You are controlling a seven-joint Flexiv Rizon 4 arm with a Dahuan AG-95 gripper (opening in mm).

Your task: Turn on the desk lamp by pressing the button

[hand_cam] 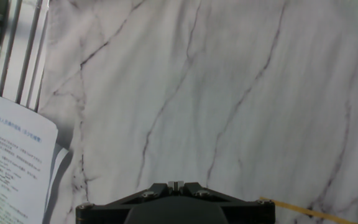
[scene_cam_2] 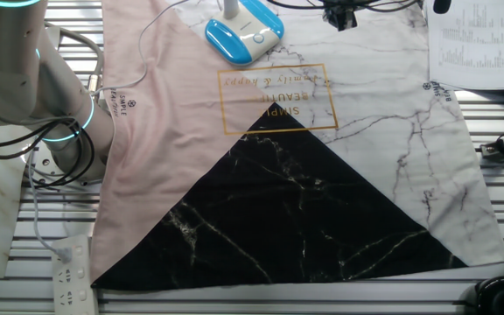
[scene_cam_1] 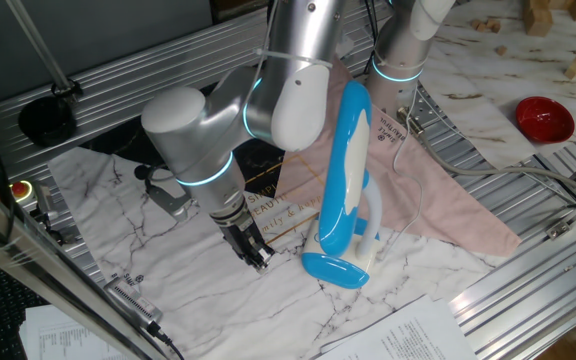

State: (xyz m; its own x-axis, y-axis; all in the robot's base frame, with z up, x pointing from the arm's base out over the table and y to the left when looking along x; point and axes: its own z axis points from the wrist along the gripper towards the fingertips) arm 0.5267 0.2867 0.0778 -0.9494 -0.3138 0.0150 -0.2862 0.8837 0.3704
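The desk lamp (scene_cam_1: 344,180) stands folded on the marbled cloth, its blue and white head upright over the oval blue base (scene_cam_1: 333,268). From the other fixed view only the base (scene_cam_2: 243,33) shows, with a small round button (scene_cam_2: 258,37) on its white top. My gripper (scene_cam_1: 258,255) hangs low over the white marble part of the cloth, a short way left of the base and not touching it. It sits at the top edge in the other fixed view (scene_cam_2: 339,13). In the hand view the fingertips (hand_cam: 175,184) are pressed together with nothing between them, and no lamp appears there.
A red bowl (scene_cam_1: 543,118) sits at the far right. Printed sheets (hand_cam: 11,162) lie beside the cloth (scene_cam_2: 322,175) near my gripper. A power strip (scene_cam_2: 73,276) and cables (scene_cam_2: 59,157) lie by the arm's base. Metal rails border the table.
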